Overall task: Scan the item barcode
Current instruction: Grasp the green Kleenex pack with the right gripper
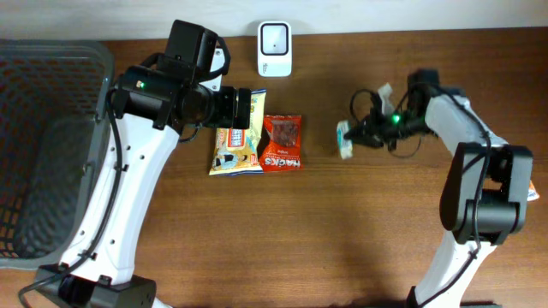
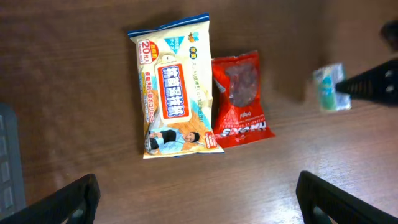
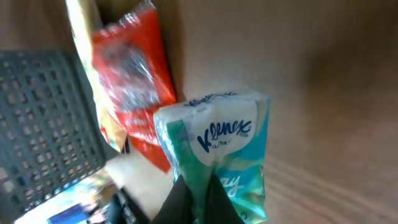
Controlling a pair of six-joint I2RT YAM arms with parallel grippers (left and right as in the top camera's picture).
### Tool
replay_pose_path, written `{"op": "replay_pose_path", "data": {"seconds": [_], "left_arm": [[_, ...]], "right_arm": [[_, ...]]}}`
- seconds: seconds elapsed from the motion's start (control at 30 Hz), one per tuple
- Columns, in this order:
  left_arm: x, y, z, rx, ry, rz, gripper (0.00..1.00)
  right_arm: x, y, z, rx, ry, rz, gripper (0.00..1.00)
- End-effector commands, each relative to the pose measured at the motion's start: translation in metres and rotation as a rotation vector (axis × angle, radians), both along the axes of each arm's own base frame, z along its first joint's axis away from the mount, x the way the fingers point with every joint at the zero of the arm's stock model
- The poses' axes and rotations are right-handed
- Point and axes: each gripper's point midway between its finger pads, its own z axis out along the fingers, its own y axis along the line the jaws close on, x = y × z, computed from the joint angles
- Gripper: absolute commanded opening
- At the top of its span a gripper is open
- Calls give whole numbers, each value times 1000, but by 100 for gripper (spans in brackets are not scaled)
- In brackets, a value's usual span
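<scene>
Grey mesh basket (image 1: 43, 128) at left edge of bench (image 1: 360, 231); contents unclear, left arm overlaps it. Left gripper (image 2: 196, 180) spread wide, holds nothing, hovers over yellow snack pack (image 2: 174, 93) and red snack pack (image 2: 239, 99), which lie side by side, touching. Right gripper (image 3: 194, 196) clamped tight on Kleenex tissue pack (image 3: 217, 143), right of red snack pack, well apart from white scanner (image 1: 274, 38) at far edge.
</scene>
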Motion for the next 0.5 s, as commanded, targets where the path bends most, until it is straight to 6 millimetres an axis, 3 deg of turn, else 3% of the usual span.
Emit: {"op": "replay_pose_path", "data": {"seconds": [0.0, 0.07, 0.1, 0.13, 0.17, 0.2, 0.23, 0.33, 0.47], "left_arm": [[-1, 2, 5, 6, -20, -7, 99], [-1, 2, 5, 6, -20, -7, 99], [-1, 2, 5, 6, -20, -7, 99], [-1, 2, 5, 6, -20, -7, 99], [-1, 2, 5, 6, -20, -7, 99], [-1, 2, 5, 6, -20, -7, 99], [-1, 2, 5, 6, -20, -7, 99], [-1, 2, 5, 6, -20, -7, 99], [-1, 2, 5, 6, -20, -7, 99]], "right_arm": [[-21, -18, -20, 86, 97, -108, 4], [-42, -76, -61, -222, 225, -193, 25], [-52, -109, -55, -365, 301, -206, 32], [-51, -114, -49, -385, 310, -205, 33], [-45, -117, -29, -405, 303, -179, 35], [-39, -88, -2, -367, 230, -29, 71], [-41, -66, -4, -371, 211, 41, 76], [-37, -27, -16, -412, 167, 112, 67], [-40, -27, -37, -493, 217, 45, 56]]}}
